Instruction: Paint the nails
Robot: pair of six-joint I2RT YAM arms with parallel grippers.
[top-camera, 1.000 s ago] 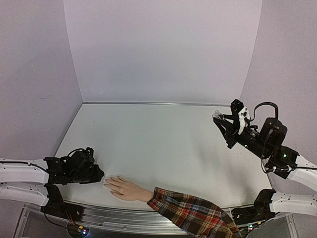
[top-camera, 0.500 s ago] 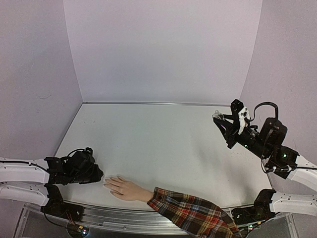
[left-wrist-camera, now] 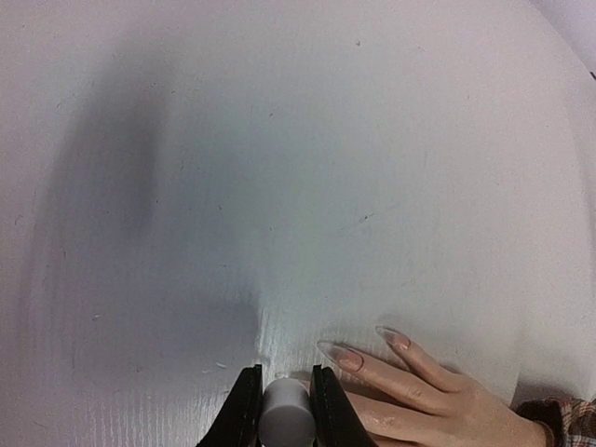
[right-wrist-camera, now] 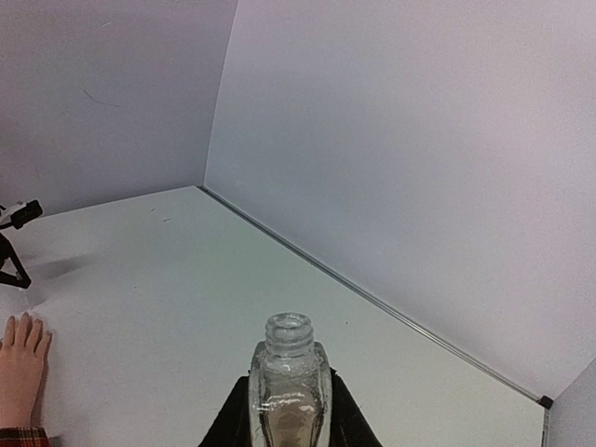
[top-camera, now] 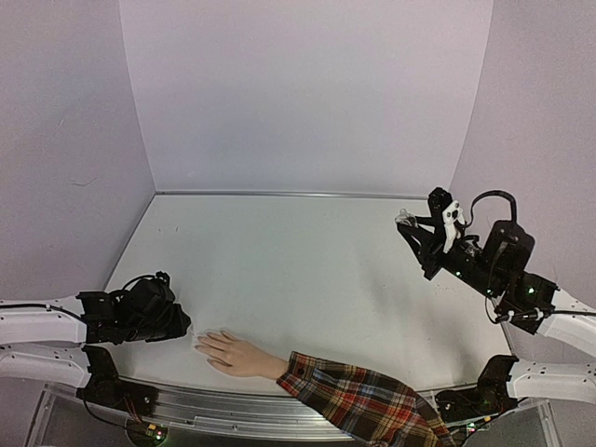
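The beige mannequin hand [top-camera: 237,354] lies palm down near the front edge, its red plaid sleeve [top-camera: 358,400] trailing right. In the left wrist view two long pale nails [left-wrist-camera: 337,354] show on its fingertips; the other nails are hidden. My left gripper [top-camera: 184,326] sits low just left of the fingertips, shut on a small white cap [left-wrist-camera: 285,419]; any brush below the cap is hidden. My right gripper [top-camera: 416,228] hangs above the table's right side, shut on a clear uncapped bottle [right-wrist-camera: 289,358] held upright, with pinkish liquid in it.
The white table [top-camera: 279,261] is walled by pale panels at the back and both sides. A metal rail [top-camera: 214,405] runs along the near edge under the sleeve. The hand also shows at the far left of the right wrist view [right-wrist-camera: 20,372].
My left gripper has drawn back slightly to the left, away from the fingertips. The right gripper with the bottle has shifted a little to the left.
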